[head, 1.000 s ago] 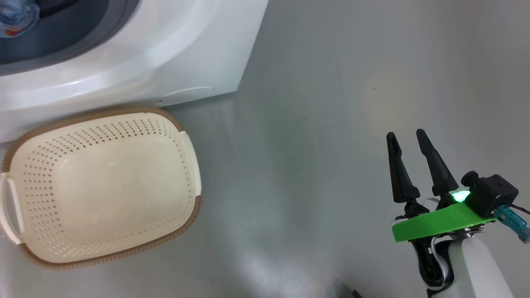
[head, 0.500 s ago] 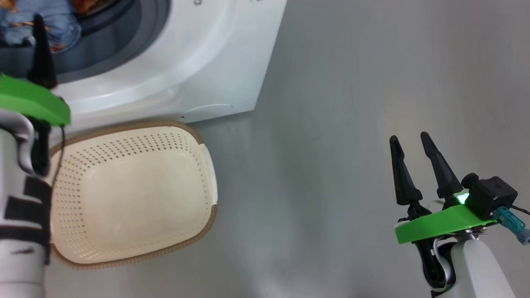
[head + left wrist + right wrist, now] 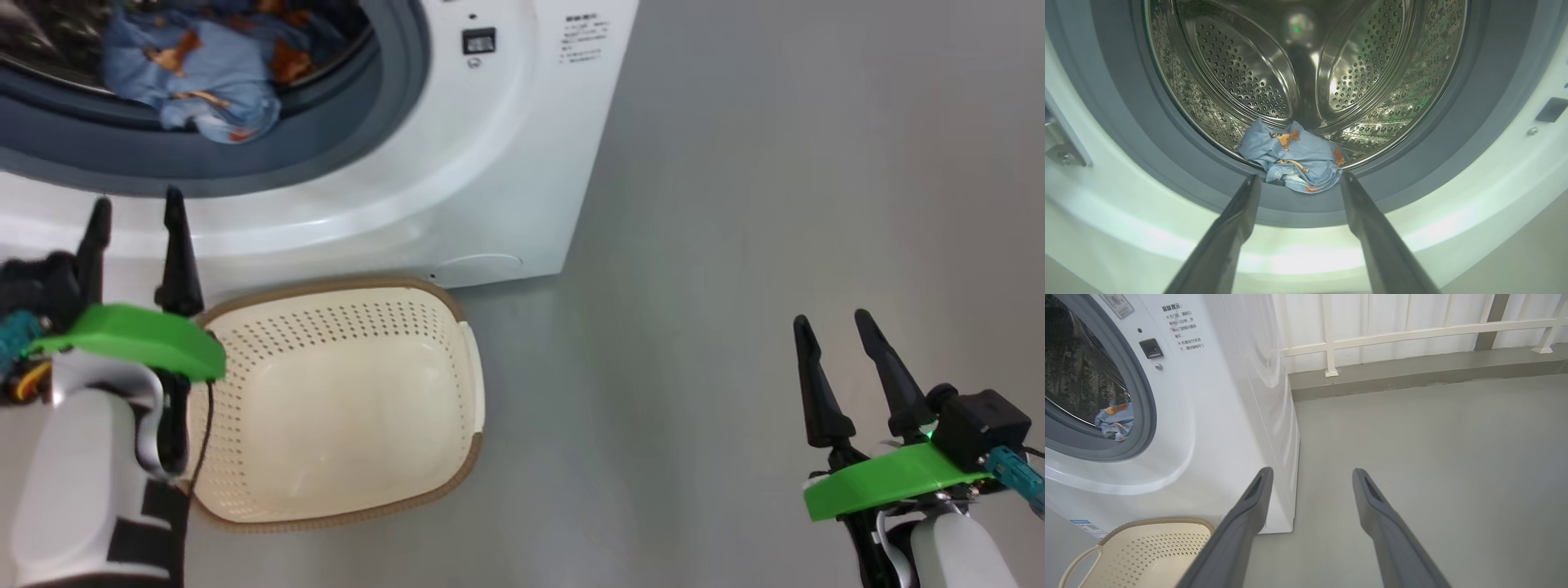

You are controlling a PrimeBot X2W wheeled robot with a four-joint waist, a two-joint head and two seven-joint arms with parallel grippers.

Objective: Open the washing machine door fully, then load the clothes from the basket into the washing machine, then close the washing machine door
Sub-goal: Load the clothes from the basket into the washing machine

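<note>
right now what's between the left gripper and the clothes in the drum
In the head view, only the grey rubber ring and the white front of the washing machine lie between the open left gripper and the clothes.

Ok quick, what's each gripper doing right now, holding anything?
Left gripper: open, empty, pointing at the big white front-loading washing machine.
Right gripper: open, empty, above the grey floor.

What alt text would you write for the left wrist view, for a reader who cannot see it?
Blue clothes lie in the washing machine, at the front of its steel drum, beyond the open left gripper, whose dark fingers rise from the bottom edge.
</note>
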